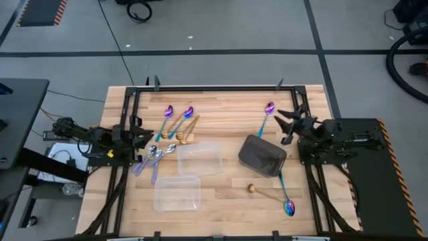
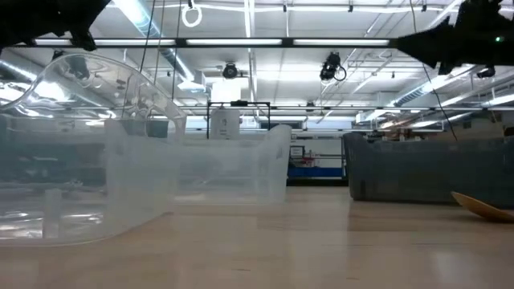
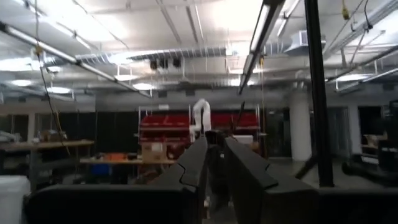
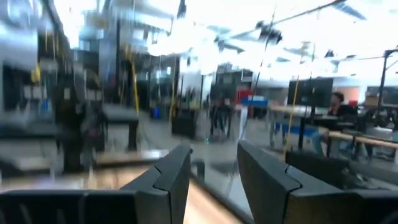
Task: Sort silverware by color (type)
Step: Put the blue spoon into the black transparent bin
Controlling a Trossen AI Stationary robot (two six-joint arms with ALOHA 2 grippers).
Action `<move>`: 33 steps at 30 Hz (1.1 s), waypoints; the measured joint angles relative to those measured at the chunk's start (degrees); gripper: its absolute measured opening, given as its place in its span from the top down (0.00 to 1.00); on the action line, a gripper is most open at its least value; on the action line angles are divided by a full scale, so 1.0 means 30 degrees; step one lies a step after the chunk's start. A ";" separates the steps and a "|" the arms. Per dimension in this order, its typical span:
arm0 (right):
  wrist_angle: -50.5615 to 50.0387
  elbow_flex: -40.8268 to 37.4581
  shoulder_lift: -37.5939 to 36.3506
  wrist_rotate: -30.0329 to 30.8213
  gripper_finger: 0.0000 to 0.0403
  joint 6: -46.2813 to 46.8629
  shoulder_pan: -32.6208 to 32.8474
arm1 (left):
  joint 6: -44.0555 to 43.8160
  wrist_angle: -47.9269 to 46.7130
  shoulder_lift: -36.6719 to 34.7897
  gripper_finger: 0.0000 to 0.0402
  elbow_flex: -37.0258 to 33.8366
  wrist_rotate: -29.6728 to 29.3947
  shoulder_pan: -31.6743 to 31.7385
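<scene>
High view – slim spoons (image 1: 175, 127), purple-blue, gold, silver, scattered, left tool (image 1: 145, 131) narrow, right tool (image 1: 286, 125) wide – both empty

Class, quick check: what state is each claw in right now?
Left claw: nearly closed with a narrow gap, holding nothing.
Right claw: open, empty.

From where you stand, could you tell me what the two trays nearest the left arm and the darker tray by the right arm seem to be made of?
The two clear trays look like thin transparent plastic: the wood grain shows through them. The dark grey tray looks like opaque plastic with a slight sheen, though its material is less certain.
</scene>
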 joint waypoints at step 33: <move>-0.0623 0.0690 0.3740 -0.0536 0.72 0.8566 -0.1200 | -0.6047 -0.8668 0.0019 0.85 0.1707 -0.2800 0.4966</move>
